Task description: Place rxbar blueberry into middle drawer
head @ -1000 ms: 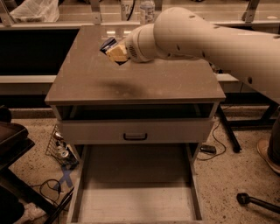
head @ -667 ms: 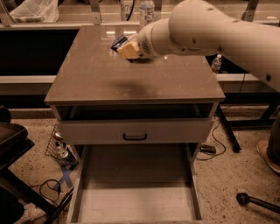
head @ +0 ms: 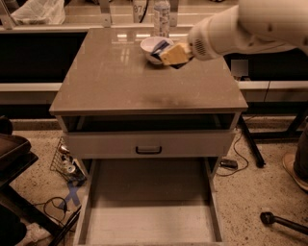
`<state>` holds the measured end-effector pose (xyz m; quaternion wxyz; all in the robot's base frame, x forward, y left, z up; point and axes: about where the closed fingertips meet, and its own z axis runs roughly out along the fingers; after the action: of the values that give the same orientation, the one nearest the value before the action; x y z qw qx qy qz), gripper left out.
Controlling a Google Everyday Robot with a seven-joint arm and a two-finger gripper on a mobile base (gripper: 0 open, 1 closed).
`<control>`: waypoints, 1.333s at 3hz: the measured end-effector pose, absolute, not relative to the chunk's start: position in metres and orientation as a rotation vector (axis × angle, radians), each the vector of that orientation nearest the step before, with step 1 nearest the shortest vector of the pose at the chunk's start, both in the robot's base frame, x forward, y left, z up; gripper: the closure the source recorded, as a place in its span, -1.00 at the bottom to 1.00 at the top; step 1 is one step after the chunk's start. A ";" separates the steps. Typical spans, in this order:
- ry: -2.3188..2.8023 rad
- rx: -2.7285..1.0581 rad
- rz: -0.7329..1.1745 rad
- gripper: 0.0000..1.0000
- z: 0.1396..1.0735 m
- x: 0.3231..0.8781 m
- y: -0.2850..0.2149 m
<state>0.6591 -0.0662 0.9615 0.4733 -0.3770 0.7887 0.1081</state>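
White arm (head: 250, 29): a second ago it lay across the far middle of the worktop (head: 144, 91). It has since swung right and now comes in over the far right corner.
gripper (head: 169, 53): tan pads. It was left of centre near the far edge and is now right of centre there, over the right side of the white bowl (head: 148, 44). It is clamped on the rxbar blueberry (head: 160, 46).
rxbar blueberry: the dark blue end with pale print sticks out left of the pads, above the bowl. It has travelled with the gripper and is up over the worktop, well apart from the drawer below.
white bowl: uncovered now, where before the arm hid it. It sits near the far edge, and its right rim is hidden by bar and pads.
middle drawer (head: 83, 221): pulled out under the cabinet as before. Its front end is cut off by the lower edge of the view.
drawer front (head: 148, 143): closed, with a dark handle; it has not changed.
bottle (head: 162, 14): stands at the far edge, top cut off.
Hard to make out: whether the bar touches the bowl. The rest of the wrapper is hidden behind the pads.
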 end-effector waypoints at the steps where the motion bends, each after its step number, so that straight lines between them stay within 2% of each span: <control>1: 2.006 -0.938 0.300 1.00 0.970 0.620 -0.096; 2: 2.154 -0.941 0.396 1.00 0.967 0.560 -0.128; 3: 2.278 -0.970 0.492 1.00 0.952 0.520 -0.140; 4: 2.278 -0.970 0.492 1.00 0.952 0.520 -0.139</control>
<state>0.5204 -0.1395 0.9523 0.3040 -0.3660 0.8597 0.1857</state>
